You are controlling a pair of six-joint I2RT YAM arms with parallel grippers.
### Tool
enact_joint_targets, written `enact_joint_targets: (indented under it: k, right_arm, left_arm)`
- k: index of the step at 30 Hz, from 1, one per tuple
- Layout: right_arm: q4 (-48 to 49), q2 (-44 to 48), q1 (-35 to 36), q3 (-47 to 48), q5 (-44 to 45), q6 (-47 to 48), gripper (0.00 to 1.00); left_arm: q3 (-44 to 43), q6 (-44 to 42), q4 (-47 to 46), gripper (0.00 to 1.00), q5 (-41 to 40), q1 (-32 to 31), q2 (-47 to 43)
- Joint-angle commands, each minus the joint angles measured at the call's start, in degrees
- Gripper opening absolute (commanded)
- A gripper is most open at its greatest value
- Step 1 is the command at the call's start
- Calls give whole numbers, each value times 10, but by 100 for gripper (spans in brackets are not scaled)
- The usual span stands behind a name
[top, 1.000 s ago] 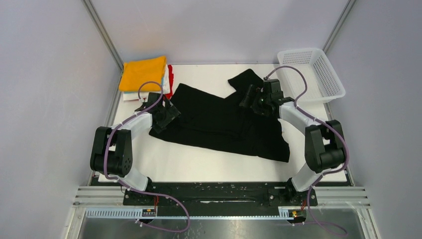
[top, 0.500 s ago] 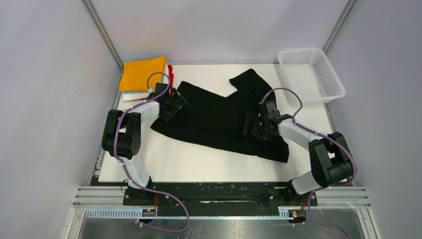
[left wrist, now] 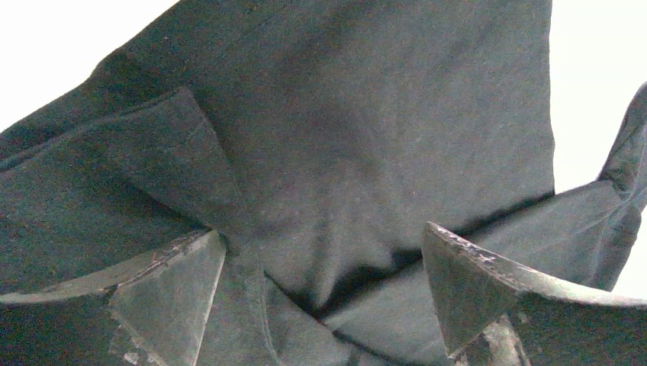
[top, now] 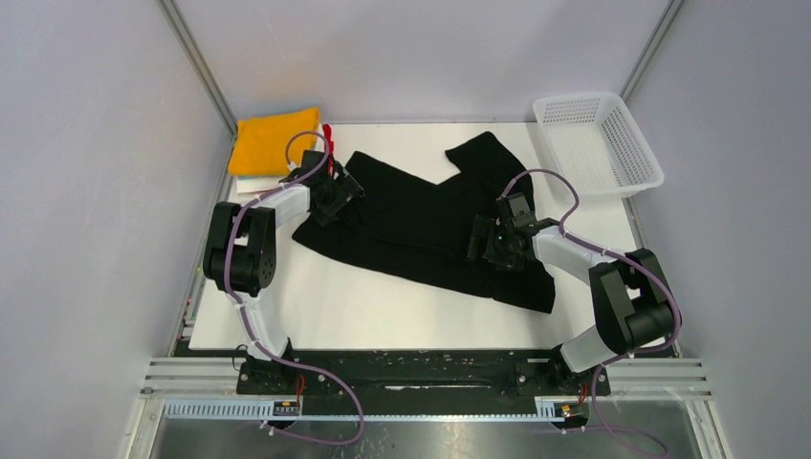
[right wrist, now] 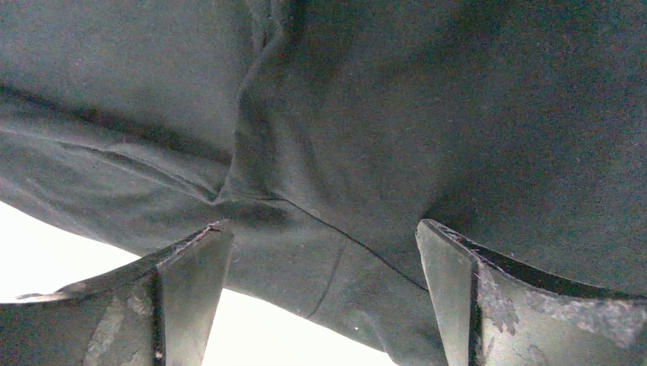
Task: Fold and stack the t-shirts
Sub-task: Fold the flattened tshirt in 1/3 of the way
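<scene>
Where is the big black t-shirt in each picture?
Top view: the black t-shirt lies spread out in the middle.
Left wrist view: it fills nearly the whole picture.
Right wrist view: it fills most of it.
Shared landmark: the white table at the cloth's edge.

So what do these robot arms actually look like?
The left arm and right arm are alike: chunky black joints joined by white links, with a thin purple cable looping along each. The left gripper and right gripper each end in two dark grey, wedge-shaped fingers with scuffed edges.
</scene>
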State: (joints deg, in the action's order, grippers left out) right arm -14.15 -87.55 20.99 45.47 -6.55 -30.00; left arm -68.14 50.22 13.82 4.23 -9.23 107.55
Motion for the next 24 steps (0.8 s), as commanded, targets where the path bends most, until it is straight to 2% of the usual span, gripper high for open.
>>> enact_joint_targets:
  k: [1, 10, 17, 20, 24]
  right_arm:
    - [-25, -13, -1, -7, 28, 15, 99]
    - [-39, -7, -1, -4, 49, 22, 99]
    - [-44, 0, -1, -1, 50, 25, 99]
    - [-45, 7, -1, -1, 49, 30, 99]
    - [-46, 2, -1, 2, 47, 35, 99]
  left_arm:
    - [-61, 14, -13, 99, 11, -2, 24]
    - [-173, 2, 26, 99, 1, -2, 84]
    - [-310, -14, 86, 99, 11, -4, 183]
    - [-297, -29, 86, 99, 11, -8, 166]
    - [-219, -52, 60, 99, -14, -20, 86]
